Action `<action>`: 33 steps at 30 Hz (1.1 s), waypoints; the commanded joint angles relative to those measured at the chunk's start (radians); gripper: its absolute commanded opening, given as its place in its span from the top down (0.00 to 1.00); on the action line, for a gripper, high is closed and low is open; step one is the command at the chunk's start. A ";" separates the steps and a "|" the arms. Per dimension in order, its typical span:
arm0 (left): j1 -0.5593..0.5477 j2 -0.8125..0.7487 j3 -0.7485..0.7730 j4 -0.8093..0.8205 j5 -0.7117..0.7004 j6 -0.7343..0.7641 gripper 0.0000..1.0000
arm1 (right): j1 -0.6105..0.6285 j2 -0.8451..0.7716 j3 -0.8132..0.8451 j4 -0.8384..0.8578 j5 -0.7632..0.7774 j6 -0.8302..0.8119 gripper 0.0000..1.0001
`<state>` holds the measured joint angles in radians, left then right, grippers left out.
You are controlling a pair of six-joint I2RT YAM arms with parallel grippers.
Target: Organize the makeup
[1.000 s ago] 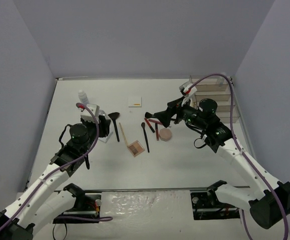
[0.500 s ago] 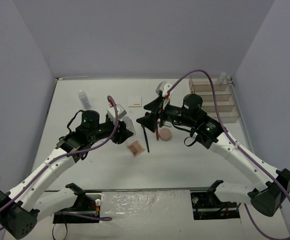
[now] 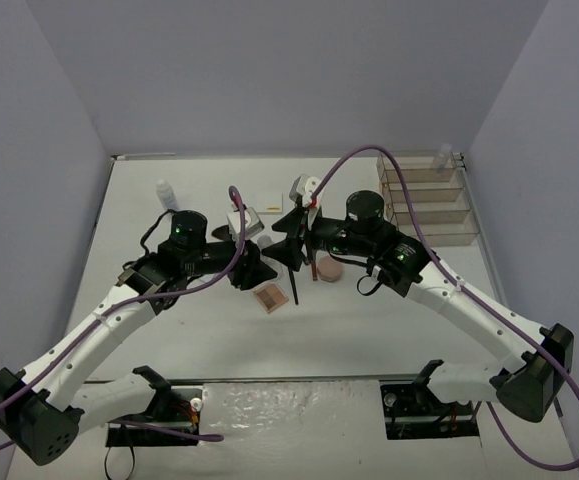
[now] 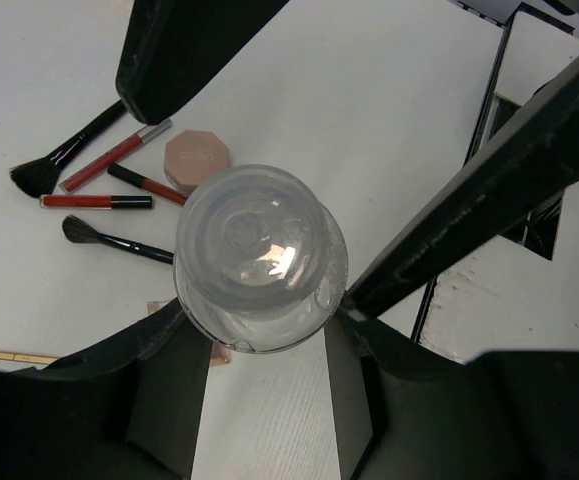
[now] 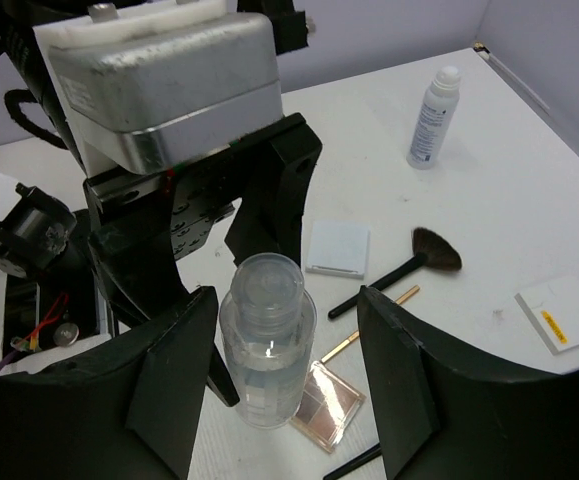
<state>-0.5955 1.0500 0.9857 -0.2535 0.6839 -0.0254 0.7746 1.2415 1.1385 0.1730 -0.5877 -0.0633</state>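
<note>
Left arm (image 3: 99, 330): reaches from its base up and inward to the middle of the table, its wrist bent toward the right arm.
Right arm (image 3: 469, 305): stretches in from the right side to the same spot, so the two wrists face each other.
Left gripper (image 4: 261, 310): clamped on the clear bottle (image 5: 266, 355), one finger pressed on each side of it.
Right gripper (image 5: 287, 300): fingers stand on either side of the same bottle; a gap shows on one side, so it has no grip.
Bottle place: lifted off the table, between the two grippers, above the brown palette (image 3: 270, 298).
Bottle axis: lies along the left gripper's fingers, with a round end toward each wrist camera; the cap end faces the right one.
Other makeup: a second bottle (image 3: 166, 192) stands at the far left, well apart. The pink compact (image 4: 196, 160), the red pencils (image 4: 96, 201) and the black brushes (image 4: 114, 240) lie close together. A white pad (image 3: 269, 203) lies further back.
Organizer (image 3: 429, 195): at the far right corner, with a bottle (image 3: 443, 155) at its back.
Surface: white table (image 3: 369, 330).
Room: plain pale grey-lilac walls (image 3: 269, 70) on three sides.
</note>
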 commanded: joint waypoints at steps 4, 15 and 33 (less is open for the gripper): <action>-0.025 0.011 0.091 0.063 0.044 0.022 1.00 | 0.018 0.014 0.050 0.073 -0.047 -0.020 0.49; -0.029 0.023 0.105 0.069 0.039 0.022 1.00 | 0.022 0.014 0.014 0.076 -0.045 -0.016 0.67; -0.030 -0.004 0.033 0.080 -0.352 -0.101 0.06 | -0.087 -0.033 -0.032 0.176 0.215 -0.049 1.00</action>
<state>-0.6273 1.0810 1.0126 -0.2415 0.4897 -0.0609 0.7642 1.2579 1.1139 0.1782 -0.4713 -0.1102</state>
